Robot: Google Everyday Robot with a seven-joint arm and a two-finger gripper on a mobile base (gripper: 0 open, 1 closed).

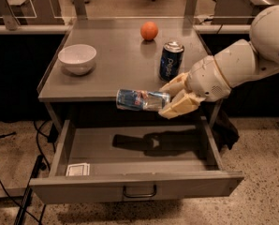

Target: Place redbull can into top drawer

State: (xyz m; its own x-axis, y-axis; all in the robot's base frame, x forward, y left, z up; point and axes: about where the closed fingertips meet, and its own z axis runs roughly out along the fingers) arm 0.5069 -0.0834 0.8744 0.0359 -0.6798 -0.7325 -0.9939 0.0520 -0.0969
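The redbull can point(140, 100) is slim, blue and silver, and lies on its side in the air, just in front of the table's front edge and above the open top drawer point(135, 187). My gripper point(173, 97) reaches in from the right and is shut on the can's right end. The drawer is pulled out, grey, with a curved pull handle point(139, 191) on its front panel. The can's shadow falls on the drawer floor.
On the table top point(111, 64) stand a wider dark-blue Pepsi can point(171, 61), an orange point(149, 31) at the back and a white bowl point(77, 58) at the left. A small white card point(77, 169) lies in the drawer's front left corner. Cables lie on the floor at left.
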